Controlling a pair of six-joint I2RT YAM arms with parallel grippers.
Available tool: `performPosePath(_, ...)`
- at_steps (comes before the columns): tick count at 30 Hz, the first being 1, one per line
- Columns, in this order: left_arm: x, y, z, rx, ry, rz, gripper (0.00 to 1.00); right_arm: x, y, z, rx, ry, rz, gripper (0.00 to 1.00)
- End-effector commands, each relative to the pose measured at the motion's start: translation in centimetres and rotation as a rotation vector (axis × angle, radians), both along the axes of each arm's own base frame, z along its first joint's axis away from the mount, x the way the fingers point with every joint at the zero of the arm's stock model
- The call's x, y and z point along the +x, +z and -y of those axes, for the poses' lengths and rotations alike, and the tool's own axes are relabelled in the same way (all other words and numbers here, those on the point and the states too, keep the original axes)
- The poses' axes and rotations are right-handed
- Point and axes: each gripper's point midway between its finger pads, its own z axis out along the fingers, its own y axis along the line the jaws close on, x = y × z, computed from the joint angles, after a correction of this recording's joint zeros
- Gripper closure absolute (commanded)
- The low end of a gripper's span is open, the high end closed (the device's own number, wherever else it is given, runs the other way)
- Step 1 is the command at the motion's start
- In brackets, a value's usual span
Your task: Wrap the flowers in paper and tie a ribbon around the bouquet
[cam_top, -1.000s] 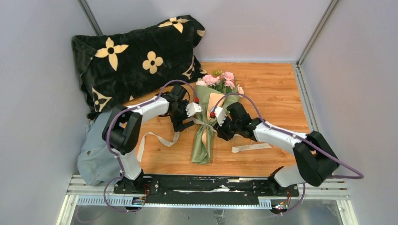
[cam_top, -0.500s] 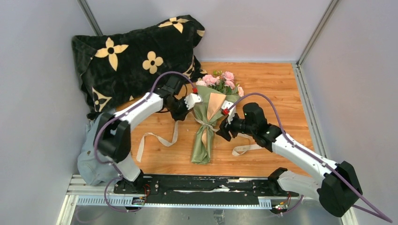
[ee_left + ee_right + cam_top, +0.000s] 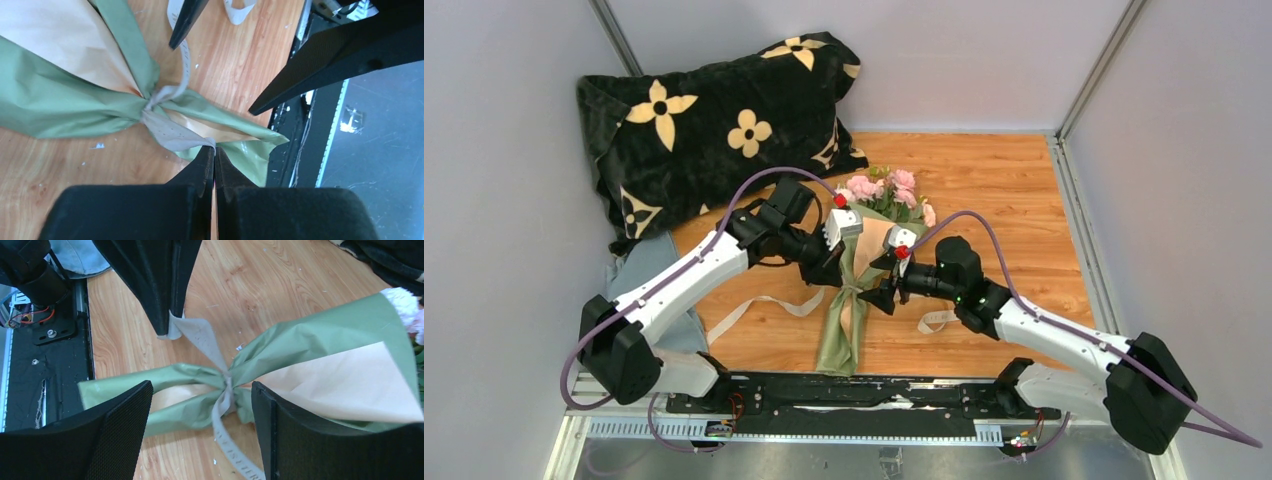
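Observation:
The bouquet lies along the wooden table, with the pink flowers at its far end. Olive-green paper and tan paper are pinched at the waist by the cream ribbon. My left gripper is shut on the ribbon's left tail, just left of the waist. My right gripper stands open over the knot from the right, and a ribbon tail runs between its fingers without touching them.
A black pillow with tan flower prints fills the back left. A pale blue-grey cloth lies under the left arm. Loose ribbon tails trail left and right of the bouquet. The black base rail runs along the near edge.
My left gripper has shut on the ribbon and swung in toward the bouquet's waist. My right gripper has opened and moved in over the knot. The bouquet's stem end has shifted left.

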Motion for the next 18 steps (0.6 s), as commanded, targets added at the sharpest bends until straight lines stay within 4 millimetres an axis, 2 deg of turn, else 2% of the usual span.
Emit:
performPosePath(1,-1.2,2.6,2.4,-0.064,-0.021,0.031,1.00,-0.8,0.6,-0.1,0.043,0.007,0.032,0.23)
performPosePath(3,-1.1,2.9,4.4,-0.121,-0.006,0.018,1.00,-1.1,0.4,0.2,0.047,0.012,0.038,0.23)
performPosePath(6,0.4,3.9,6.8,-0.267,0.050,0.028,1.00,-1.2,-0.3,0.4,0.053,0.007,0.044,0.23)
performPosePath(8,0.7,4.5,7.8,-0.347,0.034,0.051,1.00,-0.9,-0.7,0.4,0.058,-0.007,0.050,0.22)
performPosePath(13,0.0,4.8,9.1,-0.453,-0.042,0.050,1.00,-0.6,-2.4,0.2,0.043,-0.024,0.010,0.21)
performPosePath(18,0.3,4.9,9.9,-0.551,-0.026,0.040,1.00,-0.3,-3.5,0.0,0.086,-0.065,-0.046,0.23)
